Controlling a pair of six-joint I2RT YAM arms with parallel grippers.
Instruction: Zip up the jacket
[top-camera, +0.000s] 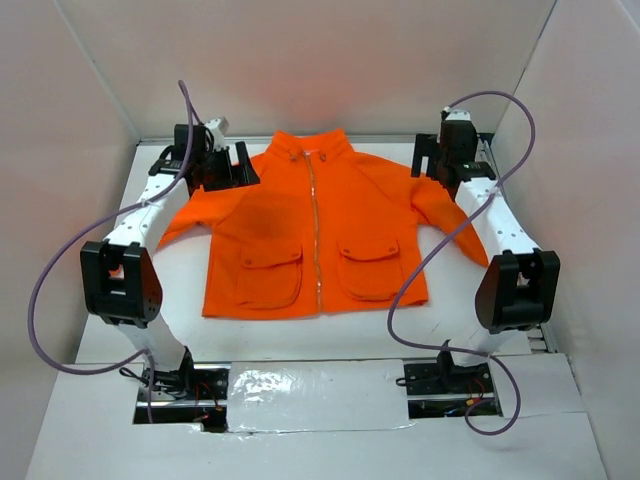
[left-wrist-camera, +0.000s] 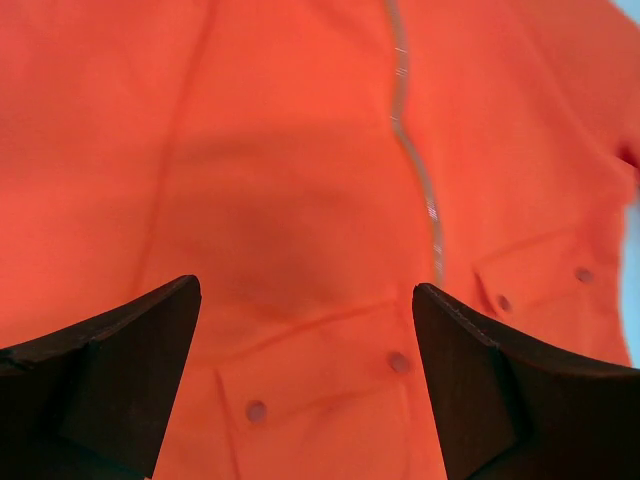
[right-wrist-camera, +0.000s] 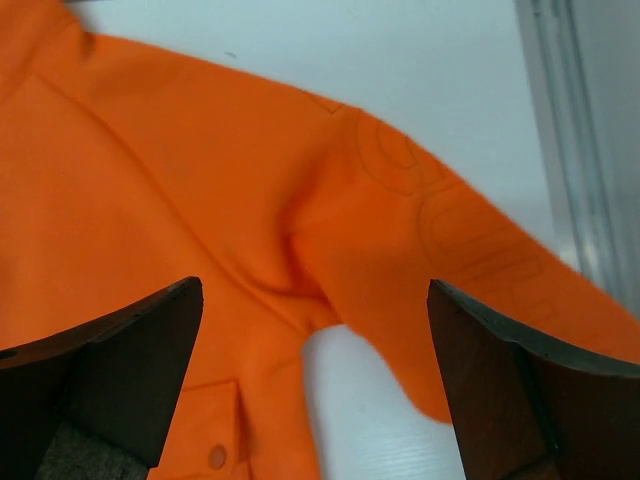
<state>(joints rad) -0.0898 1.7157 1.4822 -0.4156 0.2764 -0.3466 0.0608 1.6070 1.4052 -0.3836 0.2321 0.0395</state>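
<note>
Top external view shows me the jacket (top-camera: 270, 225) flat on the table (top-camera: 330, 338), its zipper (top-camera: 316, 230) running lengthwise from near to far. The left gripper (left-wrist-camera: 305, 295) and the right gripper (right-wrist-camera: 315, 300) hang over its shoulders, jaws wide and empty; the left one is nearer to the zipper.

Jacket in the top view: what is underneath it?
The jacket lies flat, front up, on the white table. Bare table shows past its hem and sleeves; anything beneath the fabric itself is covered and cannot be seen.
</note>
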